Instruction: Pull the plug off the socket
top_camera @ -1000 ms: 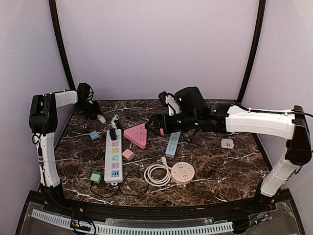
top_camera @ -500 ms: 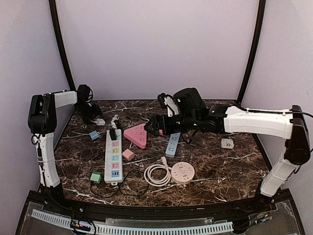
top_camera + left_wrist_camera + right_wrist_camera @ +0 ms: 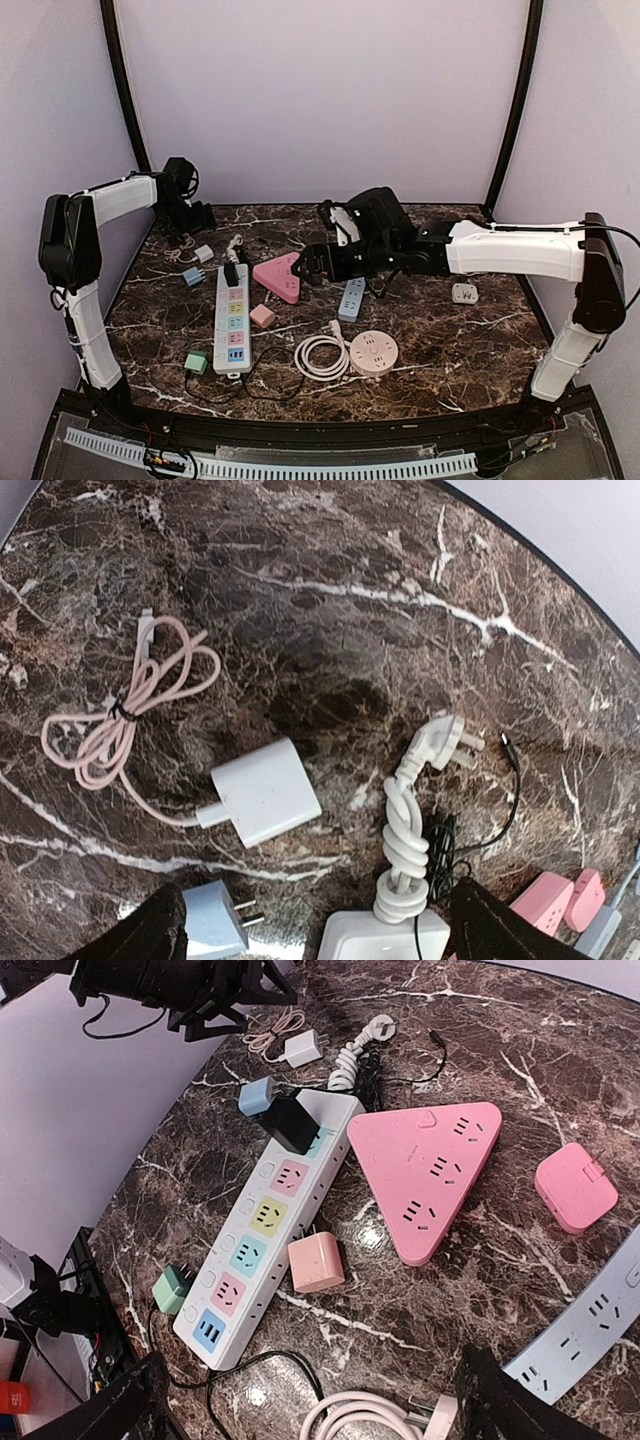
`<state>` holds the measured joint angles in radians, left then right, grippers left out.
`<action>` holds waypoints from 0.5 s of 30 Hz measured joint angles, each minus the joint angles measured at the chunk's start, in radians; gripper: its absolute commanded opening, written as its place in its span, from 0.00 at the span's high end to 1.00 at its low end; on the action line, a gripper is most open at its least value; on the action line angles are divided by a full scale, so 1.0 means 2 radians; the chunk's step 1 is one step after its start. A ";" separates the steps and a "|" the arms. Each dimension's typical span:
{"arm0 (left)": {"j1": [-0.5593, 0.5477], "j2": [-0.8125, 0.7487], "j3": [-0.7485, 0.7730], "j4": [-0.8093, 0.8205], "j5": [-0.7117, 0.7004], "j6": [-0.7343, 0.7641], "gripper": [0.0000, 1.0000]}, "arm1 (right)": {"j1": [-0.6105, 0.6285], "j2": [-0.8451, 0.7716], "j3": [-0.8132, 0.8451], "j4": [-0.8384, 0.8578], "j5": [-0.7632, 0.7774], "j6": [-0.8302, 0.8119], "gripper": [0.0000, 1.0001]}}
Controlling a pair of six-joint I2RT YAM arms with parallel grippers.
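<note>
A black plug (image 3: pixel 234 272) (image 3: pixel 290 1123) sits in the top socket of the white multi-coloured power strip (image 3: pixel 232 318) (image 3: pixel 265 1225). My left gripper (image 3: pixel 198 216) (image 3: pixel 320 940) hovers open at the table's back left, above the strip's far end (image 3: pixel 385 935), holding nothing. A white charger (image 3: pixel 265 790) (image 3: pixel 203 253) with a pink cable (image 3: pixel 130 715) lies loose on the marble under it. My right gripper (image 3: pixel 310 265) (image 3: pixel 320 1410) hangs open over the middle of the table, to the right of the strip, with nothing between its fingers.
A blue plug (image 3: pixel 193 276) and a knotted white cord (image 3: pixel 405 830) lie by the strip's far end. A pink triangular strip (image 3: pixel 280 275), pink cube adapter (image 3: pixel 262 316), green adapter (image 3: pixel 196 362), blue strip (image 3: pixel 353 297), white cable coil (image 3: pixel 320 355) and round pink socket (image 3: pixel 373 353) are scattered around.
My left gripper has opened and let go of the white charger, which now lies on the table; the arm has drawn back and up. The right arm has shifted slightly lower.
</note>
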<state>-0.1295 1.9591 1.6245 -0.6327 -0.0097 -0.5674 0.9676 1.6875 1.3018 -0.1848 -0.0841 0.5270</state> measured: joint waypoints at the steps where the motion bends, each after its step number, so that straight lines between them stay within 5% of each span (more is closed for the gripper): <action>1: -0.008 -0.006 -0.008 0.000 -0.007 0.002 0.10 | 0.000 0.001 0.000 0.001 -0.001 0.000 0.04; 15: -0.118 -0.074 -0.087 -0.024 -0.045 0.006 0.16 | -0.005 0.015 0.000 0.013 -0.012 0.002 0.04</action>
<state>-0.3664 1.8111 1.4498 -0.6815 -0.0990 -0.5556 0.9581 1.7172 1.3018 -0.1593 -0.1074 0.5312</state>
